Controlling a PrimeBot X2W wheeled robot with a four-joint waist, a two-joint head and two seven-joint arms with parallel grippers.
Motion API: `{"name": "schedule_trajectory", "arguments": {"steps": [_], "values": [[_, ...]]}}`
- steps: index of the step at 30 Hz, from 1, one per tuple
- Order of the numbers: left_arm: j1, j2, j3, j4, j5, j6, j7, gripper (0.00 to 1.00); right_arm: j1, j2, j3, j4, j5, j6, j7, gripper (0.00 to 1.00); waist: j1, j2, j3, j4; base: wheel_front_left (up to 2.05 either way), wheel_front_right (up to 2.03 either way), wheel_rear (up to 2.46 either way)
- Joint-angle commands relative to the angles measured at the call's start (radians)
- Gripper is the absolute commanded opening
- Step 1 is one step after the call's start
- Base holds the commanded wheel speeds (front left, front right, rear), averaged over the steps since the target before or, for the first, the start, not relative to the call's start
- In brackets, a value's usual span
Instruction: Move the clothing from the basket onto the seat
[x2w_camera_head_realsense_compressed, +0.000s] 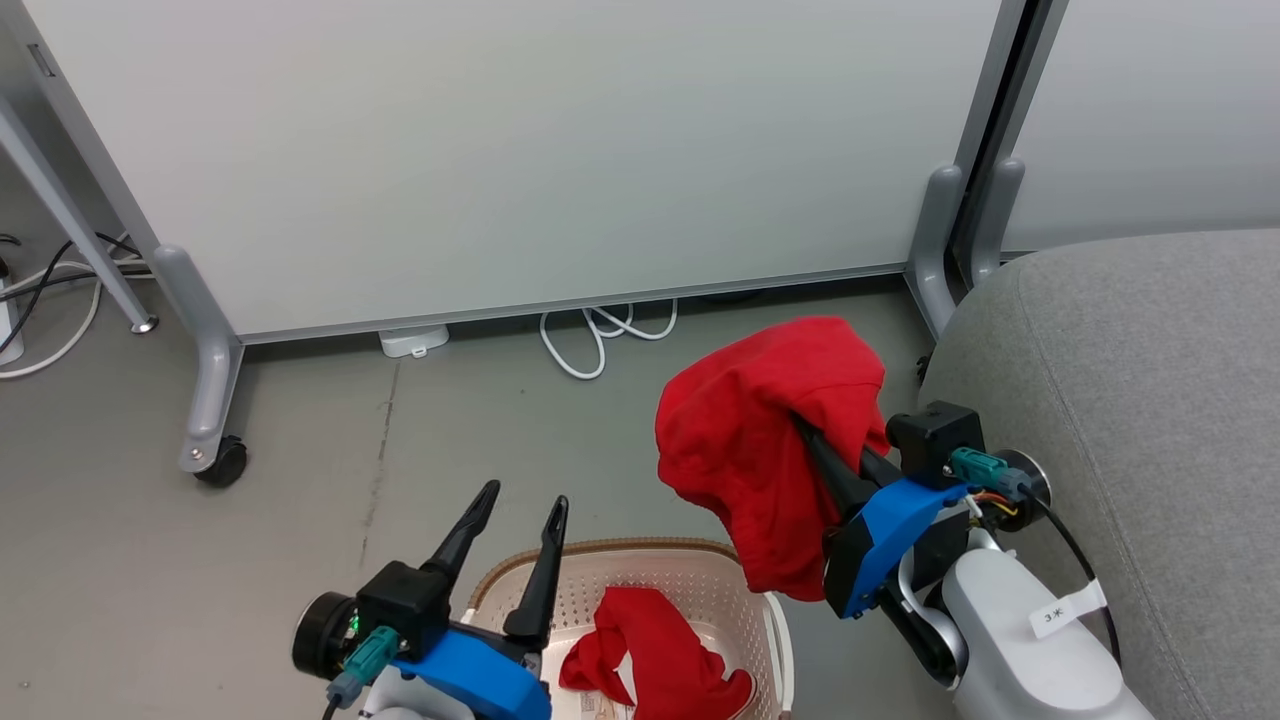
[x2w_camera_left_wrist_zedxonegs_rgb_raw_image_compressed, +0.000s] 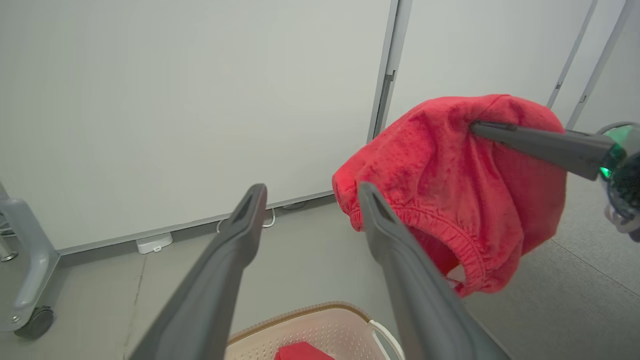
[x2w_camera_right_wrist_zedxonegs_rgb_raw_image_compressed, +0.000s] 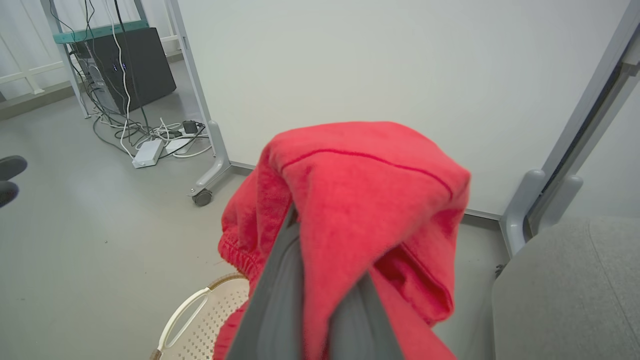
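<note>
White partition panel (x2w_camera_head_realsense_compressed: 520, 150) on casters: backdrop, standing on the grey floor (x2w_camera_head_realsense_compressed: 300, 500). Seat (x2w_camera_head_realsense_compressed: 1150, 400), grey upholstery, at the robot's right. Basket (x2w_camera_head_realsense_compressed: 640, 550), cream with a brown rim, on the floor to the left of the seat. Lifted red garment (x2w_camera_head_realsense_compressed: 745, 440) — draped over the right gripper (x2w_camera_head_realsense_compressed: 805, 430), whose fingers are pinched together in the fabric. It hangs in the air above the basket's right end, clear of the seat. Second red garment (x2w_camera_head_realsense_compressed: 660, 650), crumpled inside the basket. Left gripper (x2w_camera_head_realsense_compressed: 525, 495) — fingers spread wide, holding nothing, above the basket's left rim.
</note>
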Motion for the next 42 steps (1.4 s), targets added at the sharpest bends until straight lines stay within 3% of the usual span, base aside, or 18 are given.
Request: {"name": "schedule_trajectory", "arguments": {"steps": [1, 22, 30, 42], "values": [[0.006, -0.004, 0.011, -0.001, 0.009, -0.006, -0.003, 1.00, 0.008, 0.002, -0.004, -0.009, -0.007, 0.000, 0.004, 0.00, 0.0000, 0.0000, 0.001, -0.001, 0.00, 0.00, 0.00], [0.028, -0.042, 0.082, 0.010, 0.056, -0.021, -0.003, 1.00, 0.040, 0.004, -0.032, -0.071, -0.026, 0.000, 0.037, 0.00, 0.0000, 0.0000, 0.015, -0.037, 0.00, 0.00, 0.00], [0.015, -0.039, 0.079, 0.000, 0.051, -0.021, -0.003, 1.00, 0.034, 0.002, -0.042, -0.082, -0.030, 0.000, 0.040, 0.00, 0.0000, 0.0000, 0.038, -0.127, 0.00, 0.00, 0.00], [-0.004, -0.033, 0.082, -0.016, 0.059, -0.021, -0.003, 1.00, 0.037, 0.010, -0.061, -0.086, -0.032, 0.000, 0.029, 0.00, 0.0000, 0.0000, 0.067, -0.322, 0.00, 0.00, 0.00]]}}
